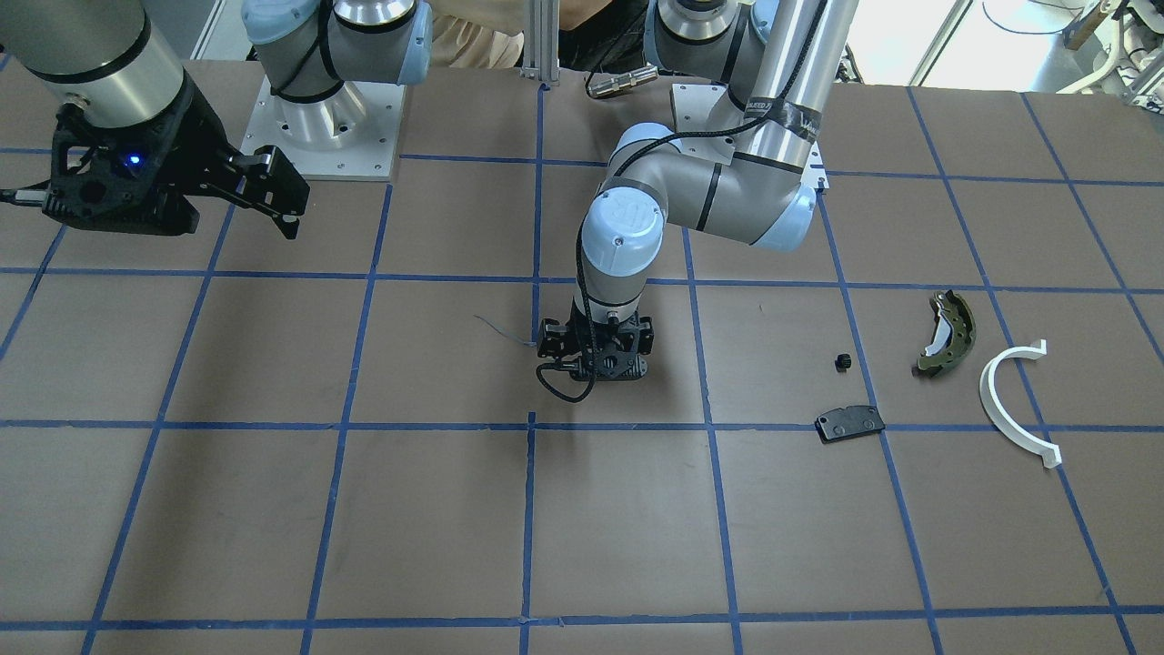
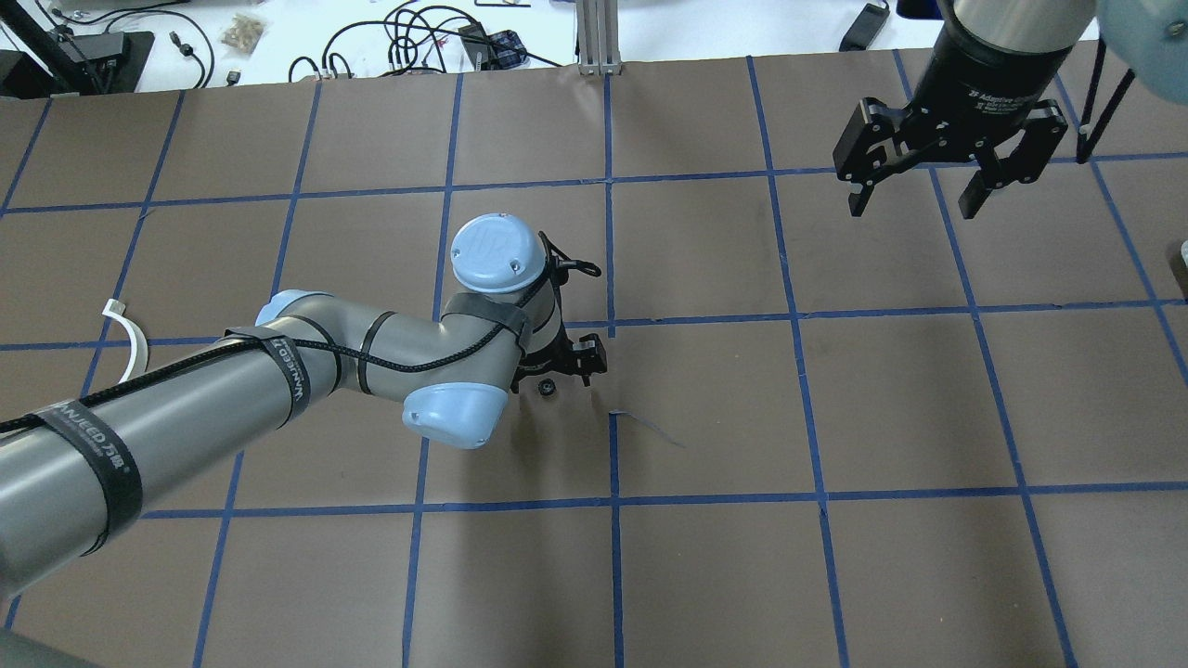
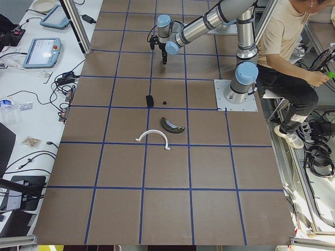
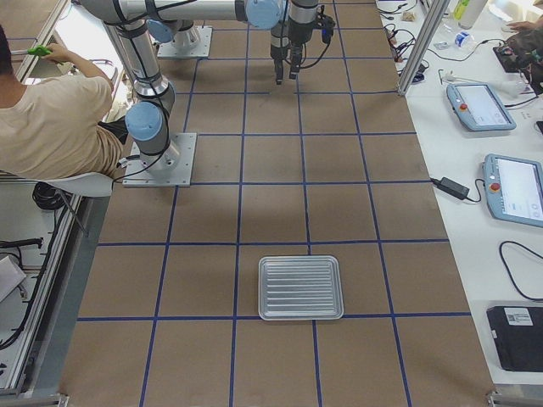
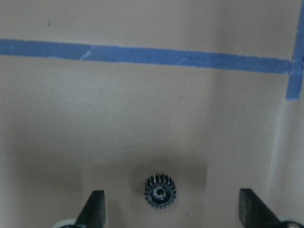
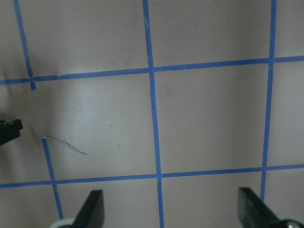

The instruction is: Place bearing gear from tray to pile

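Observation:
A small black toothed bearing gear [image 5: 160, 191] lies on the brown table paper between the fingers of my left gripper [image 5: 171, 211], which is open and low over the table centre [image 1: 596, 364]. The gear also shows in the overhead view [image 2: 548, 387] beside that gripper [image 2: 561, 366]. The pile lies apart on my left: an olive brake shoe [image 1: 948, 332], a white half-ring arc [image 1: 1011, 400], a flat black pad [image 1: 850, 423] and another small black gear [image 1: 841, 361]. The silver tray [image 4: 300, 288] looks empty. My right gripper [image 2: 914, 199] is open, empty and held high.
Blue tape lines [image 1: 532, 423] divide the table into squares. A thin loose strip of tape [image 2: 650, 427] curls up near the centre. A person [image 3: 293, 47] sits behind the arm bases. Cables and tablets lie on side benches [image 4: 501, 127].

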Robot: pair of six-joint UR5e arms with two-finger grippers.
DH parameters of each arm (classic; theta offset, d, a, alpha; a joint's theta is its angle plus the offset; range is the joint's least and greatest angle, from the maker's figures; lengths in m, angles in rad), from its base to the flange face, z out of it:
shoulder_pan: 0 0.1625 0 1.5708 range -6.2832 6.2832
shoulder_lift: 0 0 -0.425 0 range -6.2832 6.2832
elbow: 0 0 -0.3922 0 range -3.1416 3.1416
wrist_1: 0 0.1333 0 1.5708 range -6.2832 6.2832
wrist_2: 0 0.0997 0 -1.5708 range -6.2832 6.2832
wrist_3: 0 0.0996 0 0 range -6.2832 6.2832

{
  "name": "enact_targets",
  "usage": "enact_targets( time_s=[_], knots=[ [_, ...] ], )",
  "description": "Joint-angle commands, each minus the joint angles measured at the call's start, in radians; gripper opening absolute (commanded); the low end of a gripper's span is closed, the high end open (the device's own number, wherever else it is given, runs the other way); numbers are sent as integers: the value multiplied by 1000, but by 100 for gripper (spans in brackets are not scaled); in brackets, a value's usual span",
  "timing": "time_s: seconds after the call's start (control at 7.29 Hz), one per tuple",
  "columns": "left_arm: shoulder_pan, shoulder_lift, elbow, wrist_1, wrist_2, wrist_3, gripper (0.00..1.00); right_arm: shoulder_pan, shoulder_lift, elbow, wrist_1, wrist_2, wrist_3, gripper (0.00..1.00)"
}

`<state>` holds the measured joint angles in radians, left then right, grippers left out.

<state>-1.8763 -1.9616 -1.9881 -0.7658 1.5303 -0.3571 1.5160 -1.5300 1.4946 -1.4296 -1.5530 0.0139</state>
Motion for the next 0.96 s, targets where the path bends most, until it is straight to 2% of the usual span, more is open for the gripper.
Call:
enact_targets(
  time_s=[0.0,0.14,0.27,0.69,0.82],
  knots=[
    [0,-2,-5,5,19,16,51,4,-10,3,6,-2,6,100],
    [3,1,-5,3,24,27,22,6,-13,3,6,1,6,100],
    [5,3,-2,6,24,27,0,9,-13,10,8,1,6,100],
    [31,32,27,-25,19,41,0,21,-13,12,6,-8,8,100],
    [66,50,96,-129,10,70,0,21,-13,12,-1,2,6,100]
  ],
)
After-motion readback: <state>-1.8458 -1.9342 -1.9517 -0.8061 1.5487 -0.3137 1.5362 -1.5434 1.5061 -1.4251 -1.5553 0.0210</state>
